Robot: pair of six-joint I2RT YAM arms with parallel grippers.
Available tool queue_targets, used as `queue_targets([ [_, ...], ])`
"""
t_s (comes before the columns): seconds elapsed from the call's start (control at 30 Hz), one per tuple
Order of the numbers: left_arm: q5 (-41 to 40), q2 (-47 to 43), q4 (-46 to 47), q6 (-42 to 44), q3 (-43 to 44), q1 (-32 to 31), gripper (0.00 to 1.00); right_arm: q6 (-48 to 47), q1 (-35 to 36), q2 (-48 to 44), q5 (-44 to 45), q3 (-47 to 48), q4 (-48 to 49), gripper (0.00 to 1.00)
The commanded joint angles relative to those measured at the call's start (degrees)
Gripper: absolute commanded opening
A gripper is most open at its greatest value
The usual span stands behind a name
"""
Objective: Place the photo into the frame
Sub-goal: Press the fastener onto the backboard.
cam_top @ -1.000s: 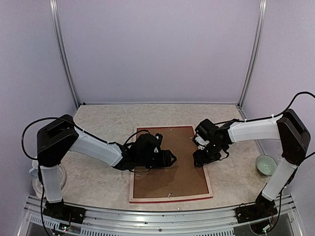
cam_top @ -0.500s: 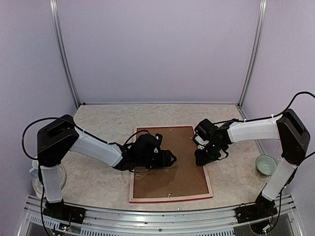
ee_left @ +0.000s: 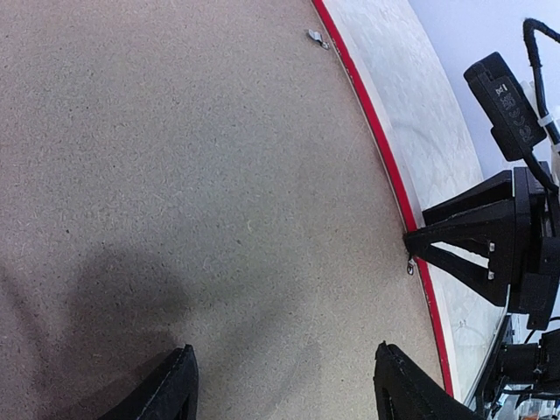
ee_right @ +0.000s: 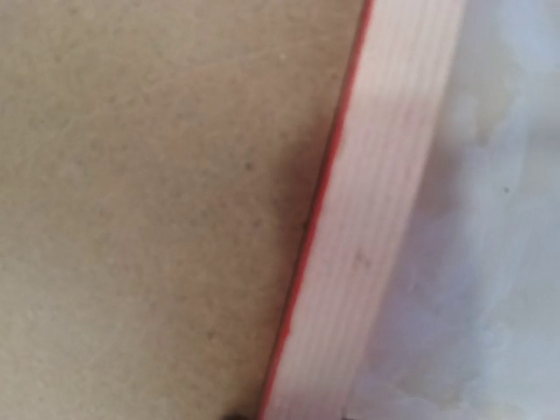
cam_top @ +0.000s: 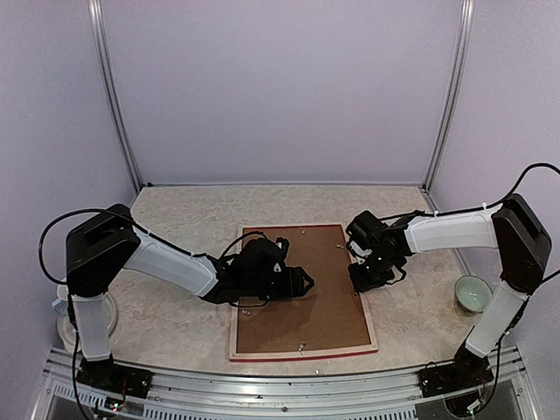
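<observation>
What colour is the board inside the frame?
The board is speckled brown, clearest in the left wrist view.

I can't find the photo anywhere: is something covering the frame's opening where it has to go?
Yes. The brown backing board fills the frame from bar to bar, covering that opening. The photo shows in no view; whether it already lies under the board cannot be told.

The pale, marbled table carries a large red-edged frame lying flat on its face near the middle, a brown board filling its back, a small green bowl well off to the right, and a white round dish, partly hidden, at the near left.
</observation>
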Motion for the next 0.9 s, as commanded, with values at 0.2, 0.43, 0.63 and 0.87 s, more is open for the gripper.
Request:
queue_targets([
  [0.2,-0.8,0.0,-4.4,0.2,-1.9,-0.4,0.69,-0.1,0.8,0.2,-2.9,-0.4,-0.1,0.28],
  [0.43,-6.3,-4.4,-8.4,4.1,2.3,-0.4,0.72,-0.4,0.4,-0.4,0.3,8.9,-5.3,0.63],
  [0.63,-8.1,-6.0,-9.7,5.6,4.1,0.2,0.73,-2.3,-2.1,5.0,2.5,17.1,-7.5,0.76],
  [0.87,-7.7,-5.3,-8.7,5.0,2.1,0.6,0.73,-4.1,-5.7,11.5,3.1,24.5,-7.9,0.88],
])
